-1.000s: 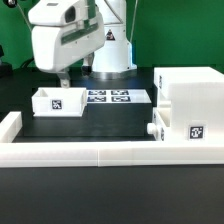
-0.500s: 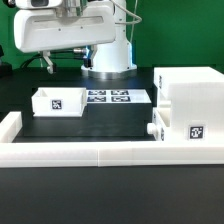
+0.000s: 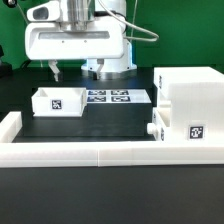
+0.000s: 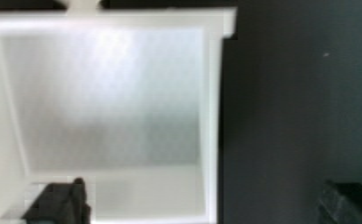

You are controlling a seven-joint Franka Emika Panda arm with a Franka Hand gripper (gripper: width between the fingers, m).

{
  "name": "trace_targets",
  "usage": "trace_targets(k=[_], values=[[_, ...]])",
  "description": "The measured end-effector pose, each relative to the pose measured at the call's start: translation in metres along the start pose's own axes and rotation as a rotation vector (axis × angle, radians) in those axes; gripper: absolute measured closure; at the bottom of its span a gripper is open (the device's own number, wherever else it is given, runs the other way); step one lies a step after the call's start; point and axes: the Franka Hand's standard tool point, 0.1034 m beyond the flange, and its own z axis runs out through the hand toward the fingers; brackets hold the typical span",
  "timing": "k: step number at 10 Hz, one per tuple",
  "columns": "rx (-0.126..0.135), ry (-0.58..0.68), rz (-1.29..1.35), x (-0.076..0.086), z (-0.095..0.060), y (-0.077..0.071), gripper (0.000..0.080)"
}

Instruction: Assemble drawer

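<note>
So the claw [image 3: 57,72] hangs above the loose tray [image 3: 58,101], fingers apart, holding nothing. That tray sits on the black tabletop [image 3: 100,128] toward the exterior view's left, just beside the marker board [image 3: 110,97]. The tall box shell [image 3: 190,100] stands at the right, with the second tray [image 3: 180,131] tucked into its lower front, knob out. In the wrist view, one dark fingertip [image 4: 57,203] sits over the tray's pale inside.

We see hand turn mostly in place since half second ago. Hand [image 3: 56,72] is now just above small tray [image 3: 57,101]. A second ago hand was at about same height. Tray, box and counter did not move.
</note>
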Motion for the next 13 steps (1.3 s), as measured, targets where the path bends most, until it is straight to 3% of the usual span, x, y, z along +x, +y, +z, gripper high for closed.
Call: trace_targets(k=[2,7,13], values=[[-0.001,0.016,-0.022,-0.011,0.019,-0.003,0.0151],[0.005,0.015,-0.141,-0.016,0.050,-0.019,0.0151],[0.003,0.005,-0.166,-0.019,0.057,-0.003,0.0151]])
